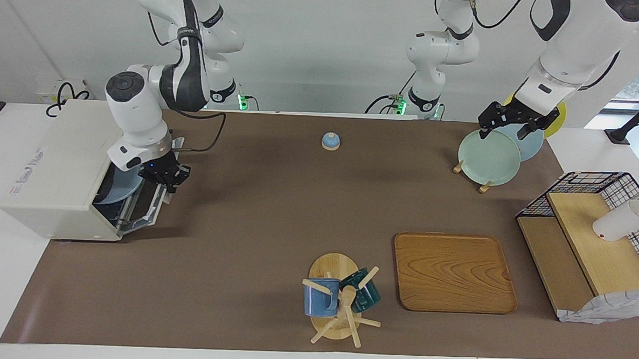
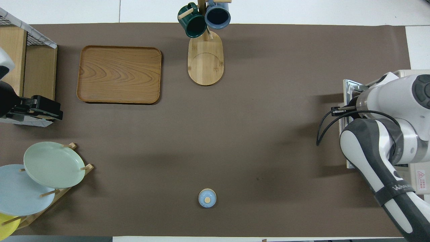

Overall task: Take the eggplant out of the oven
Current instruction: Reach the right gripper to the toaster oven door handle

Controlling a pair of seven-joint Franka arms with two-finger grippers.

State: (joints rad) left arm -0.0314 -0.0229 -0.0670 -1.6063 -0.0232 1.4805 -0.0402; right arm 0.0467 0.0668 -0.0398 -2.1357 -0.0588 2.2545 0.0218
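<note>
The off-white oven (image 1: 55, 179) stands at the right arm's end of the table. Its door (image 1: 148, 210) hangs down and outward, open. My right gripper (image 1: 166, 179) is shut on the bar handle at the door's upper edge. A light blue plate (image 1: 115, 188) shows inside the oven's mouth. The eggplant is hidden. In the overhead view the right arm covers most of the oven (image 2: 416, 174), and only a corner of the door (image 2: 349, 87) shows. My left gripper (image 1: 504, 131) waits open between the plate rack and the wire shelf, holding nothing.
A pale green plate (image 1: 488, 157) leans in the rack with a blue and a yellow one. A small blue lidded knob (image 1: 330, 141) sits near the robots. A wooden tray (image 1: 453, 271), a mug tree (image 1: 338, 299) and a wire shelf (image 1: 586, 245) stand farther out.
</note>
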